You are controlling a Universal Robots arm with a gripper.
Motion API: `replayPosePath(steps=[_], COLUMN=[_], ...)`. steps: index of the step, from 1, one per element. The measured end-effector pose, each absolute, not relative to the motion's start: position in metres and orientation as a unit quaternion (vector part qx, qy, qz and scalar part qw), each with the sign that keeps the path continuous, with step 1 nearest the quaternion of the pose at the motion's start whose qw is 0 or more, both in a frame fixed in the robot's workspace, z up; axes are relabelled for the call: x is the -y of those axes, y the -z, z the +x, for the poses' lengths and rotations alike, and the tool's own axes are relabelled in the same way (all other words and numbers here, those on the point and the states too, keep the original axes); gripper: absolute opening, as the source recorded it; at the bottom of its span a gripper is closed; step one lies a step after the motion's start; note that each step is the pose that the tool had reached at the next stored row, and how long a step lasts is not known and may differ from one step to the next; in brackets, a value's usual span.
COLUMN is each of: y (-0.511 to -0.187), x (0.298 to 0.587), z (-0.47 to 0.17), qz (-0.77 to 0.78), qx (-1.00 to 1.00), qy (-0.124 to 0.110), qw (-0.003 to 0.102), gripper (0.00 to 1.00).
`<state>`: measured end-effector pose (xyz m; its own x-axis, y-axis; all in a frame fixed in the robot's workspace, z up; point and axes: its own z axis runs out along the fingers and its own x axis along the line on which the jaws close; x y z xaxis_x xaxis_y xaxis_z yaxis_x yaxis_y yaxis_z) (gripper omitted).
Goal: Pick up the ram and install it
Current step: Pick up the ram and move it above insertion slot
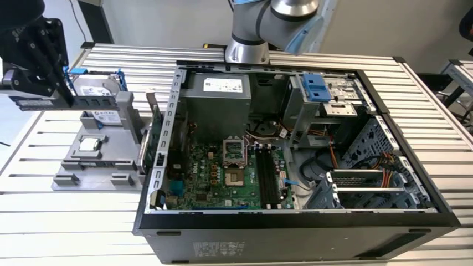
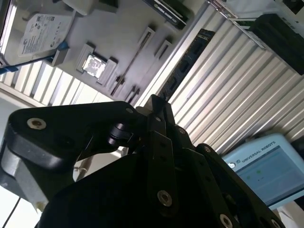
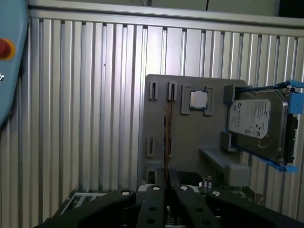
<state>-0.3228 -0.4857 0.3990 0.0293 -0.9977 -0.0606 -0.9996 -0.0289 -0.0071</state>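
My gripper hangs at the exterior view's left, above the table beside the grey parts holder. It is shut on the ram, a slim dark stick that juts out sideways from the fingers. In the second wrist view the ram runs away from the gripper over the ribbed table. The first wrist view shows the ram edge-on, rising from the gripper in front of the holder. The motherboard's black slots lie in the open computer case, well to the exterior view's right of the gripper.
On the holder sit a square silver CPU chip, a hard drive in a blue frame and a green expansion card on edge. A teach pendant lies on the ribbed aluminium table. The arm's base stands behind the case.
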Motion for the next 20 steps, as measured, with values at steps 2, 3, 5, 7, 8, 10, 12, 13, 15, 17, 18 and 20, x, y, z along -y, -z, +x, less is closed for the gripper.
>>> replayPosePath(steps=[2,3,5,7,8,10,12,13,15,17,18,20], y=[-0.399,-0.399,-0.399,-0.399,-0.399,-0.399,-0.399,-0.399,-0.399,-0.399,-0.399,-0.399], x=[0.486,0.486,0.486,0.486,0.486,0.486,0.486,0.486,0.486,0.486,0.486,0.486], z=[-0.321,-0.32,-0.319,-0.317,-0.316,-0.315,-0.313,-0.312,-0.31,-0.308,-0.307,-0.305], qz=[-0.717,-0.717,-0.717,-0.717,-0.717,-0.717,-0.718,-0.718,-0.718,-0.718,-0.718,-0.718], qx=[-0.696,-0.696,-0.696,-0.696,-0.696,-0.696,-0.696,-0.696,-0.696,-0.696,-0.695,-0.695], qy=[-0.019,-0.019,-0.019,-0.019,-0.019,-0.019,-0.019,-0.019,-0.019,-0.019,-0.019,-0.019], qw=[0.024,0.024,0.024,0.024,0.024,0.024,0.024,0.024,0.024,0.024,0.024,0.024], gripper=[0.0,0.0,0.0,0.0,0.0,0.0,0.0,0.0,0.0,0.0,0.0,0.0])
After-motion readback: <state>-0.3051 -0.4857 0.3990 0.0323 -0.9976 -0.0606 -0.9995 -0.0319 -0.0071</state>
